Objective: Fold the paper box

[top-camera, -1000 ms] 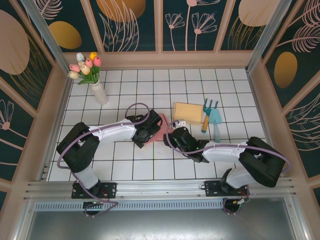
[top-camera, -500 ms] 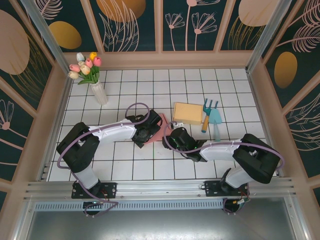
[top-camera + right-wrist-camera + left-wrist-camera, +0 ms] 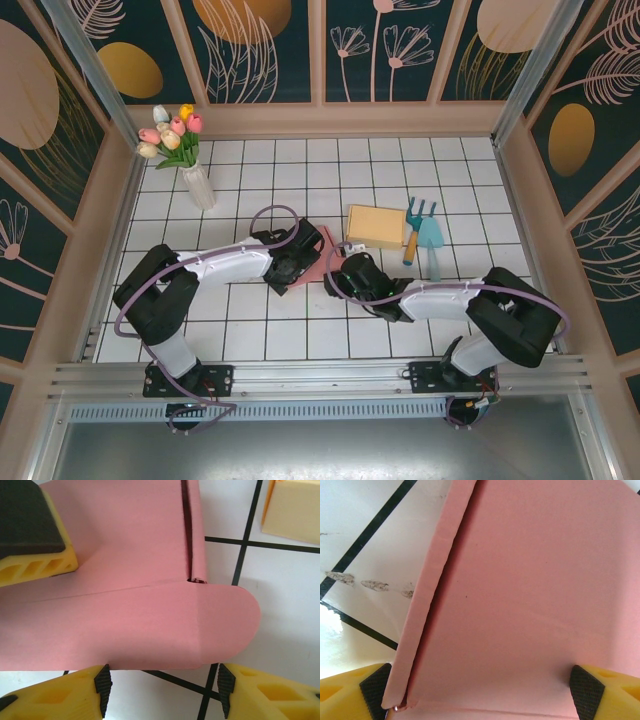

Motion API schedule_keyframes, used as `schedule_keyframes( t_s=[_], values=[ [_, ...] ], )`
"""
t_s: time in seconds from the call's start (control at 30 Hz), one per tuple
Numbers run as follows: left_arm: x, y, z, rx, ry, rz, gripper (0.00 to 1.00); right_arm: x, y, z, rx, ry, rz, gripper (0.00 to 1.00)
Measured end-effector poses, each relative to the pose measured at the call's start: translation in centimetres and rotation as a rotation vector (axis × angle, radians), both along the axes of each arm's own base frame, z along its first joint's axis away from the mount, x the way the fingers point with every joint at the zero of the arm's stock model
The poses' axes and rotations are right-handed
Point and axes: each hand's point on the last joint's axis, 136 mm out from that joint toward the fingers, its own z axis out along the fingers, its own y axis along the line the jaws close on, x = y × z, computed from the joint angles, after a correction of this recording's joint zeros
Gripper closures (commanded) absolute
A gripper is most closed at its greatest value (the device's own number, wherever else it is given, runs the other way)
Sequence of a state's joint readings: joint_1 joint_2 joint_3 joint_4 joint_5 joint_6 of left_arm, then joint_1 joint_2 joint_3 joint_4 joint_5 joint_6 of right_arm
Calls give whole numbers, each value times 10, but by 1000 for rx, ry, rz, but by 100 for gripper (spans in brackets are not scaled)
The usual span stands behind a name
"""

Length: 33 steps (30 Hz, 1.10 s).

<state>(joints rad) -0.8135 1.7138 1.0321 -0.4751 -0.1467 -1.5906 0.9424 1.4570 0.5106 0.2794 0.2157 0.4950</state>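
Observation:
The paper box is a flat pink cardboard blank lying on the tiled floor between both arms. My left gripper is down on its left part. In the left wrist view a pink panel with a raised side flap spans the gap between the wide-open fingers of that gripper. My right gripper sits at the box's right edge. In the right wrist view it is open, with a rounded pink flap just beyond its tips and bare tile between the pads. A left finger rests on the pink sheet.
A pale yellow block lies just behind the right gripper, its corner showing close by in the right wrist view. Teal garden tools lie to its right. A vase of tulips stands at the back left.
My right gripper has slid a little left, toward the box's edge, and its fingers have spread wider. The left arm and the box have stayed put.

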Motion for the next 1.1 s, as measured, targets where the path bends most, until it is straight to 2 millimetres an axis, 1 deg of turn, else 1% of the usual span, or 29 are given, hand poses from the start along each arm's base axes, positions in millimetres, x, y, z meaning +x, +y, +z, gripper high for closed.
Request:
schedule_keyframes(
  t_s=[0.23, 0.37, 0.53, 0.63, 0.7, 0.87, 1.1],
  values=[
    [0, 0, 0, 0, 0, 0, 8, 4, -11, 13, -23, -37, -44, 35],
    [0, 0, 0, 0, 0, 0, 8, 9, -9, 21, -26, -61, -40, 35],
    [0, 0, 0, 0, 1, 0, 8, 17, -7, 26, -20, -67, -30, 37],
    [0, 0, 0, 1, 1, 0, 8, 25, -5, 25, -23, -60, -38, 39],
    [0, 0, -1, 2, 1, -1, 8, 26, -4, 21, -26, -47, -34, 39],
    [0, 0, 0, 4, 1, -7, 8, 23, -4, 7, -42, -9, -19, 41],
    [0, 0, 0, 7, 2, -9, 8, 20, 8, 7, 3, 7, 22, 44]
  ],
)
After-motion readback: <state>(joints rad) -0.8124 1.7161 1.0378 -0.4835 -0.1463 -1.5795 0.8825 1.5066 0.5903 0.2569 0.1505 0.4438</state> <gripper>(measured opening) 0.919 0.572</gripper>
